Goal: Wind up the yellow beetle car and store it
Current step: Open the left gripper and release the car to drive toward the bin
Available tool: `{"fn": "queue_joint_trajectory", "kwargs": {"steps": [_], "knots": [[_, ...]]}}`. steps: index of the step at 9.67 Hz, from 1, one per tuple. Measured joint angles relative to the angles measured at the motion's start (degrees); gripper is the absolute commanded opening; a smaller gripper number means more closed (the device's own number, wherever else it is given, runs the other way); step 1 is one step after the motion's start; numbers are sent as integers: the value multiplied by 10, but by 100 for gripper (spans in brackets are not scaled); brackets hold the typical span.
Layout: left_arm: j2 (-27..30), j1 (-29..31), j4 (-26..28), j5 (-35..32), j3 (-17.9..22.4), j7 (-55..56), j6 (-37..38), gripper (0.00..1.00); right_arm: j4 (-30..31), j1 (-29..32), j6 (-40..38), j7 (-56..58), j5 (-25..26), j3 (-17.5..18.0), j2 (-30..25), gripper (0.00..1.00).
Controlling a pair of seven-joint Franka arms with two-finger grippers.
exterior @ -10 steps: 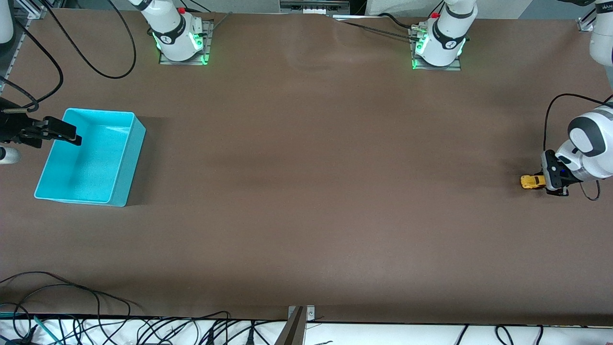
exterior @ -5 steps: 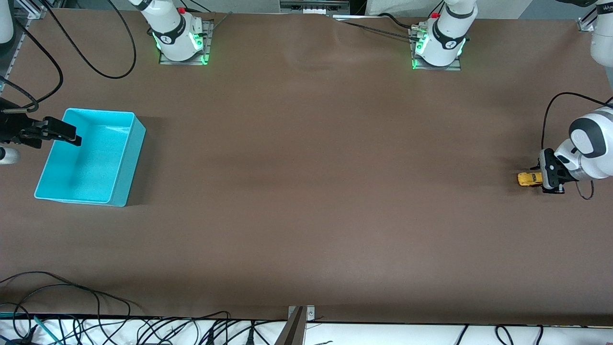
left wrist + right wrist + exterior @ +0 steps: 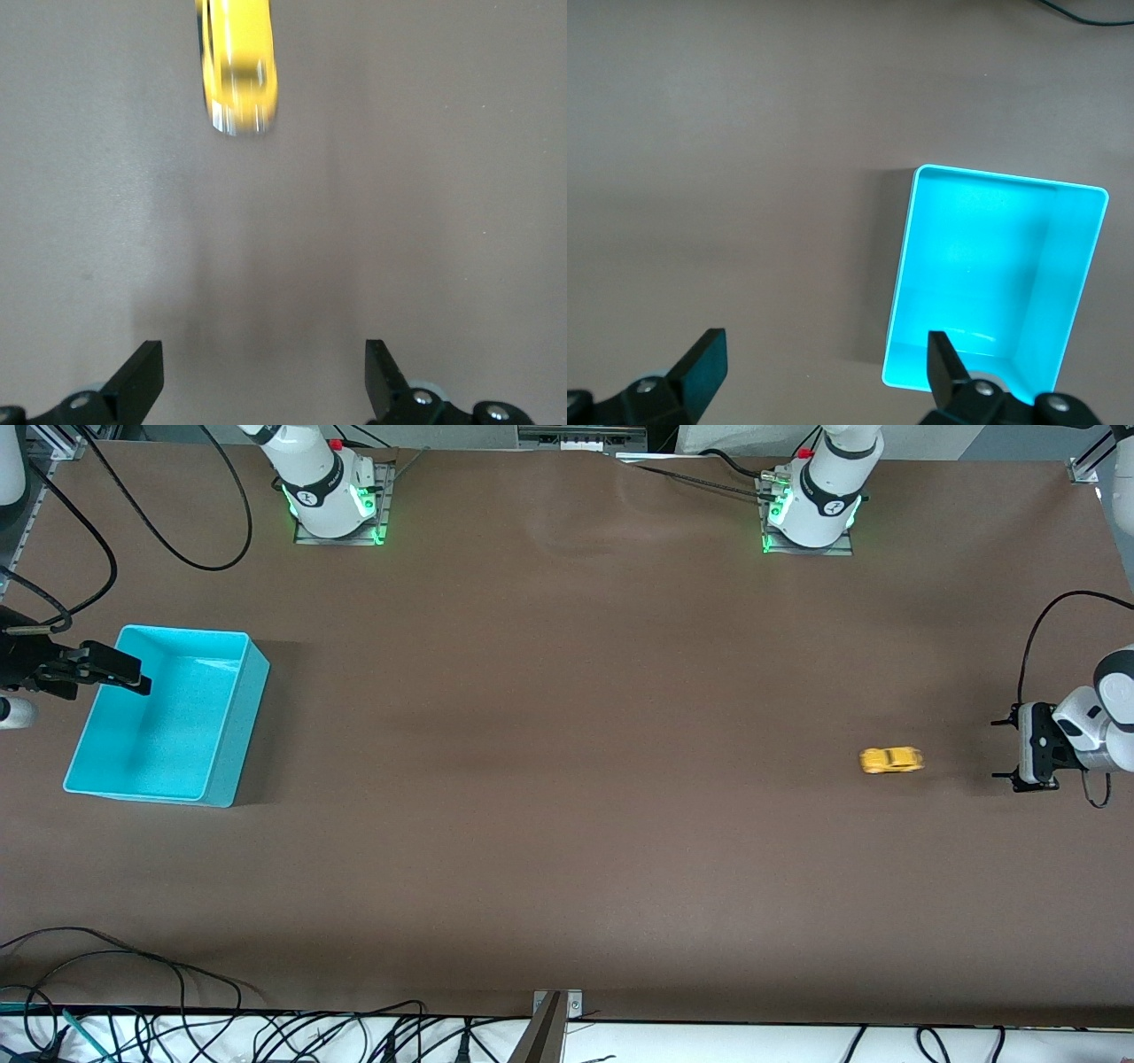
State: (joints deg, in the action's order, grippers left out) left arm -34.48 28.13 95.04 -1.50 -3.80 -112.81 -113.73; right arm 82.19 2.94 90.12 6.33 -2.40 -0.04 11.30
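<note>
From the front view, the yellow beetle car [image 3: 892, 760] sits on the brown table [image 3: 567, 779] toward the left arm's end, on its wheels and free of any grip, its outline smeared by blur. The left gripper [image 3: 1005, 750] is low near the table at that same end, its fingers spread wide apart with nothing between them, and the car lies well apart from it, out toward the table's middle. At the right arm's end stands the turquoise bin [image 3: 232, 722], open-topped and with nothing in it. The right gripper [image 3: 133, 677] hangs over the bin's edge on the side away from the middle of the table, where the right arm waits. In the left wrist view, the left gripper [image 3: 264, 381] shows two dark fingertips [image 3: 142, 376] held wide apart over bare table, and the car [image 3: 236, 64] appears ahead of them, clear of both tips and streaked with blur. In the right wrist view, the right gripper [image 3: 824, 372] also has its fingers [image 3: 704, 363] parted with nothing held, and the bin [image 3: 902, 274] lies below, partly between and past the tips, its bright inside bare.
</note>
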Motion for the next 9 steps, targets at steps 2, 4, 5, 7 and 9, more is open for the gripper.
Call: {"fn": "queue_joint_trajectory", "kwargs": {"steps": [2,4,5,7,9], "knots": [[16,0,-2,2,-4,30,19,100,0,0,0,0,0,0,0,100],[34,-1,-16,3,-19,73,58,100,2,0,-2,0,0,0,0,100],[40,-2,-32,3,-26,94,82,100,4,0,-2,0,0,0,0,100],[45,-3,-55,3,-39,127,111,100,5,0,-2,0,0,0,0,100],[46,-4,-68,3,-57,159,134,100,7,0,-2,0,0,0,0,100]]}}
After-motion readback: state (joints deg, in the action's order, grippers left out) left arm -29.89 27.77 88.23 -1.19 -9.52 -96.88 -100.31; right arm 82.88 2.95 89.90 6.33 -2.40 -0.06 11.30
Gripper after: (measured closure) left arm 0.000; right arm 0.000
